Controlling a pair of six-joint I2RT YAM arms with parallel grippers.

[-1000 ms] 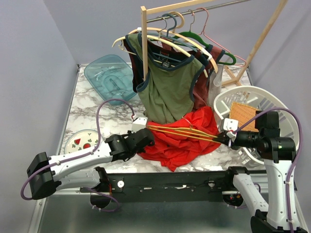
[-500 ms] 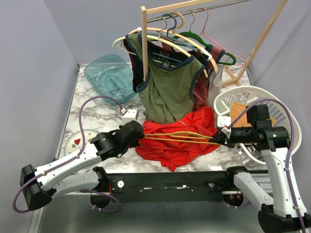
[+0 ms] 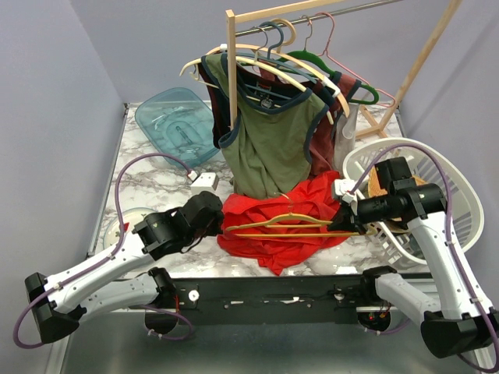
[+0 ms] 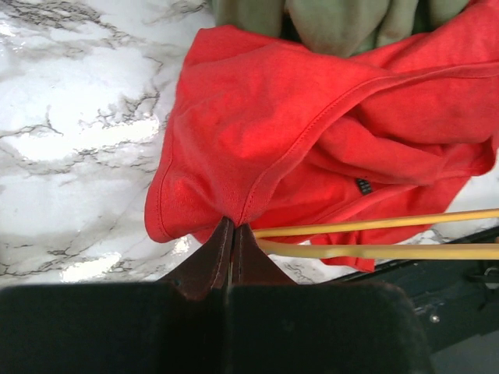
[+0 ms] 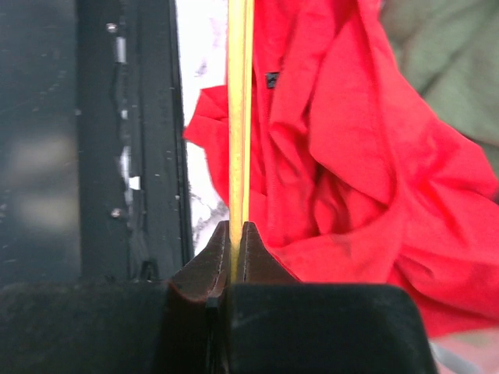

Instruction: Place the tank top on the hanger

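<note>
The bright red tank top [image 3: 274, 251] lies crumpled on the marble table near the front edge. My left gripper [image 3: 221, 227] is shut on its left hem; in the left wrist view the gripper [image 4: 232, 224] pinches a fold of the tank top [image 4: 257, 132]. The thin yellow hanger [image 3: 281, 234] lies level across the red fabric, hook pointing away from me. My right gripper [image 3: 345, 227] is shut on its right end; in the right wrist view the hanger [image 5: 238, 117] runs straight out from the gripper [image 5: 236, 226], beside the tank top [image 5: 351, 156].
A wooden rack post [image 3: 231, 70] stands behind, with an olive-green top [image 3: 269, 136] and several hangers on the rail. A white laundry basket [image 3: 437, 167] sits at right, a blue tub [image 3: 175, 121] at back left, and a plate [image 3: 129, 222] at left.
My left gripper has pulled the tank top's hem up. The right gripper has shifted left and down, and the hanger has swung from slanted to level.
</note>
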